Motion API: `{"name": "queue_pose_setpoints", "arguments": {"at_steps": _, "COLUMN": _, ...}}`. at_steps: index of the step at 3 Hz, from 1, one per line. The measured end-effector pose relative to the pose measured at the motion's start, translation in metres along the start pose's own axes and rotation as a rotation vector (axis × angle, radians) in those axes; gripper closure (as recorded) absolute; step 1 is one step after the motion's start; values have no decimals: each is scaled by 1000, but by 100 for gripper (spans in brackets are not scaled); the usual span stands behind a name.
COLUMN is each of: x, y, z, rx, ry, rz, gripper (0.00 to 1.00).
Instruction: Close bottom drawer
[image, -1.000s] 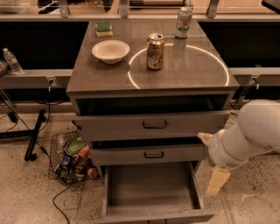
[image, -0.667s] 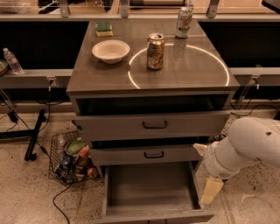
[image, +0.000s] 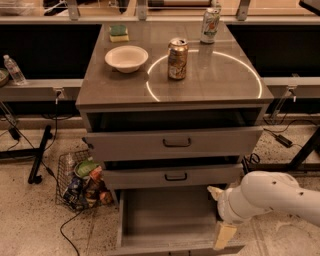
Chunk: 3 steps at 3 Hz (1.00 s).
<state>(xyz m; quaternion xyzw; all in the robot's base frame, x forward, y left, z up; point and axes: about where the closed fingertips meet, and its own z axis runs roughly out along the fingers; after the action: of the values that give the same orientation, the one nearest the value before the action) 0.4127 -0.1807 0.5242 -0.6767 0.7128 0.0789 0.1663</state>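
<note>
Tool (image: 220, 215) by open bottom drawer (image: 167, 216), apparently touching

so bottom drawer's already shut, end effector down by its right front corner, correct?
Not shut. The camera view shows the bottom drawer pulled well out, with its grey interior exposed. The rest holds: the end effector is down by its right front corner.

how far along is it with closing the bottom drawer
Done: nothing that shows; the bottom drawer stands pulled far out, its grey inside showing. In hand: the hand is low at the drawer's right front corner, whether touching I cannot tell. Left: the whole push in.
</note>
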Motion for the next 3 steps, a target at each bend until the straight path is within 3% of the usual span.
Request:
{"name": "queue_pose_setpoints", "arguments": {"at_steps": 1, "x": 9, "y": 6, "z": 50, "rx": -7, "ry": -27, "rz": 3, "gripper": 0}}
{"name": "queue_pose_setpoints", "arguments": {"at_steps": 2, "x": 15, "y": 12, "z": 92, "rx": -11, "ry": -41, "rz": 47, "gripper": 0}}
{"name": "queue_pose_setpoints", "arguments": {"at_steps": 3, "x": 14, "y": 11, "z": 95, "rx": -5, "ry": -47, "rz": 55, "gripper": 0}}
